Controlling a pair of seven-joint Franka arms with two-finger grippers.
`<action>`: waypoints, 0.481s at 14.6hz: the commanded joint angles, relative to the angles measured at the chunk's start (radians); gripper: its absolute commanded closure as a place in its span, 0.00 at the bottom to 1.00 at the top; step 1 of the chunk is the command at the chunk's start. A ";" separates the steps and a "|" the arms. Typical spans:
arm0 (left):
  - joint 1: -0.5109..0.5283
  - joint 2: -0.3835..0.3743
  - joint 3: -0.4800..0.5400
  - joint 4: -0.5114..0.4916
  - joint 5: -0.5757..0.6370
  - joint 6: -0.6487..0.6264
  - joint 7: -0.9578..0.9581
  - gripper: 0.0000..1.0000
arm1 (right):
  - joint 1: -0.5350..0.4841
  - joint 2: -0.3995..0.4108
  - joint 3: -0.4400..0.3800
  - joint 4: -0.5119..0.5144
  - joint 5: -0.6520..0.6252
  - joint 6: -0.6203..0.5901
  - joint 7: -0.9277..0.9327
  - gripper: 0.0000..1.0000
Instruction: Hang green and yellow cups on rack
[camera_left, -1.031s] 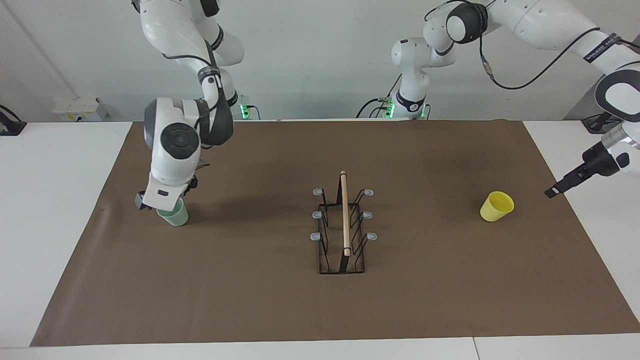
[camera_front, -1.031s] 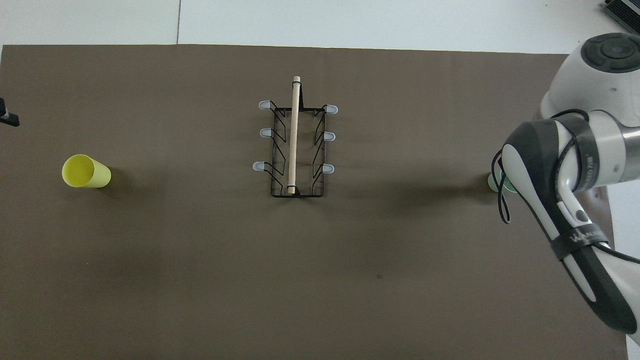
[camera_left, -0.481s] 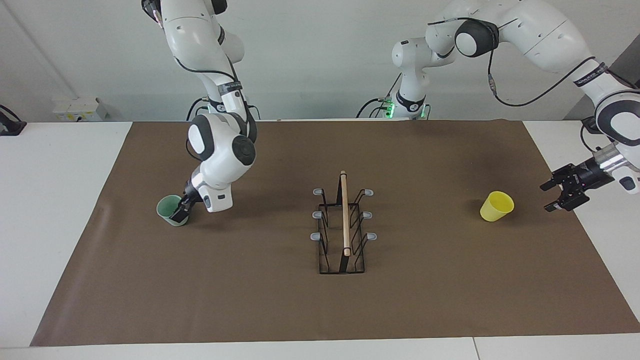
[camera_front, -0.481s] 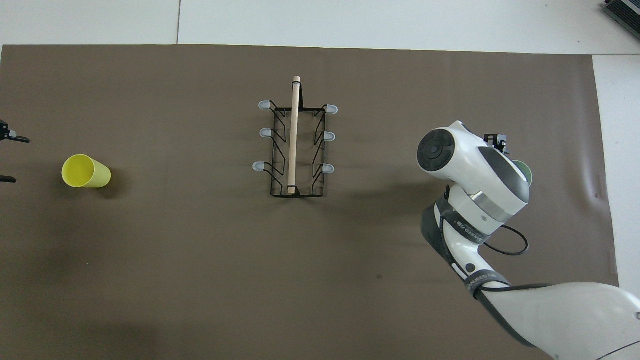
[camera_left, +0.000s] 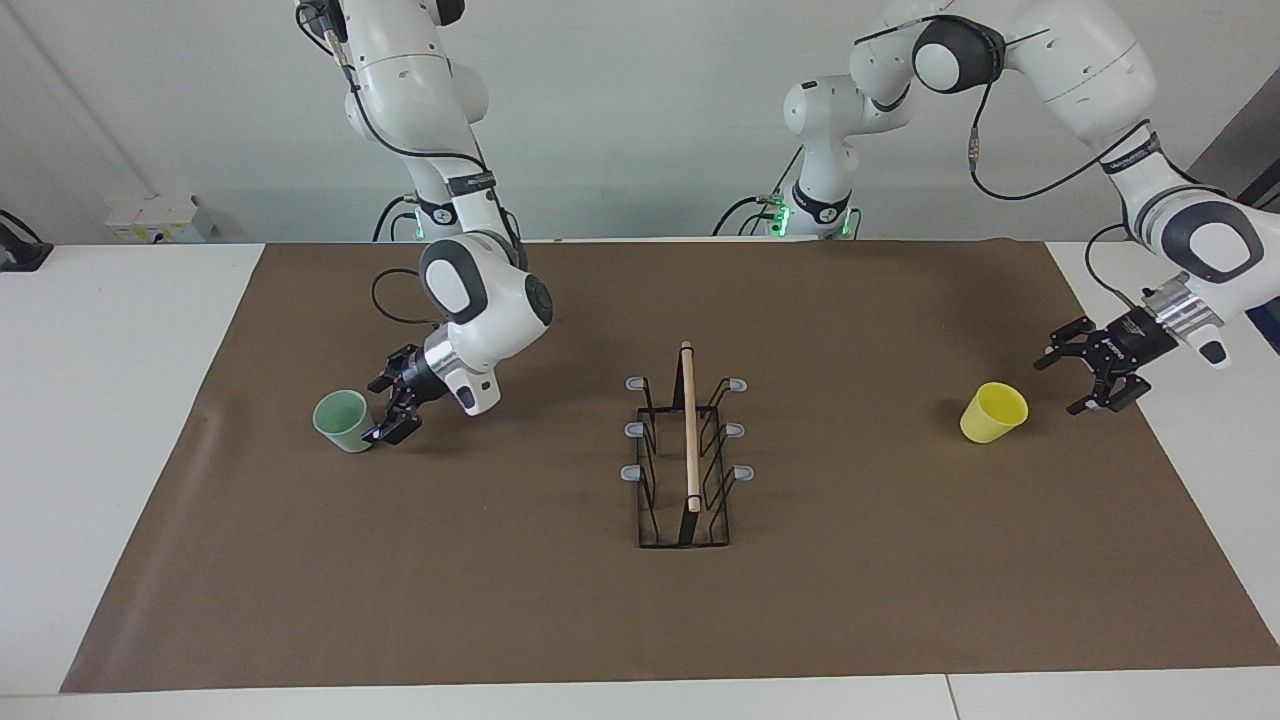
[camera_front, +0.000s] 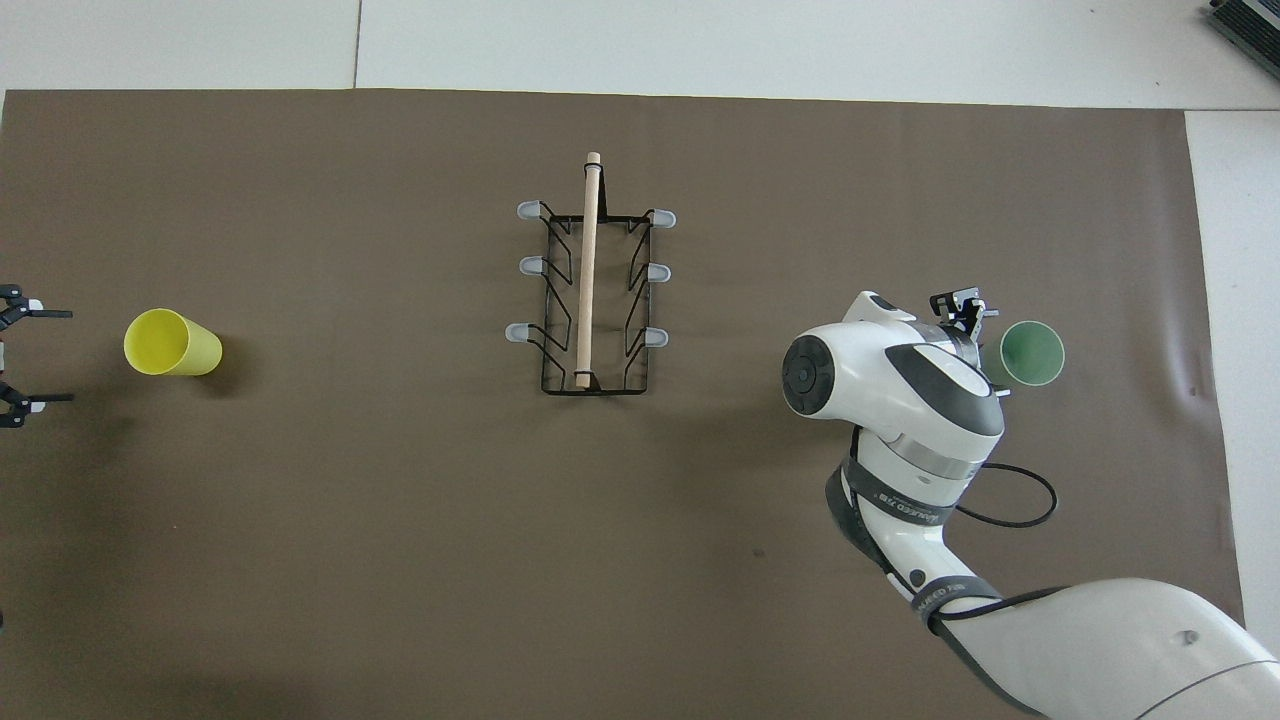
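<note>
Your right hand (camera_left: 392, 407) sits low over the brown mat (camera_left: 560, 620) just beside the green cup (camera_left: 343, 421), on the side toward the rack, its fingers spread wide and pinching nothing; the lower fingertip looks to be at the cup's wall, though you cannot tell whether it touches. The green cup stands upright, mouth up, toward the right arm's end of the tabletop (camera_left: 110, 400). Your left hand (camera_left: 1088, 373) hovers at the mat's edge at the left arm's end, also spread wide and empty, pointed at the yellow cup (camera_left: 993, 413) with a clear gap between them. The yellow cup stands on the mat with its mouth up. From overhead you see only the two fingertips of that hand at the picture's edge. The rack (camera_left: 686, 450) stands in the middle of the mat between the two cups, well apart from both, its wooden dowel (camera_left: 689, 425) running away from the robots and all six grey-capped prongs bare
</note>
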 joint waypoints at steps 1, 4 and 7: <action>-0.025 -0.080 0.012 -0.095 -0.039 0.024 -0.172 0.00 | -0.002 -0.021 0.001 -0.053 -0.056 0.024 -0.026 0.00; -0.024 -0.111 0.012 -0.175 -0.088 0.064 -0.175 0.00 | -0.010 -0.024 0.001 -0.076 -0.107 0.050 -0.029 0.00; -0.004 -0.109 0.013 -0.200 -0.148 0.036 -0.179 0.00 | -0.023 -0.030 -0.001 -0.103 -0.139 0.076 -0.020 0.00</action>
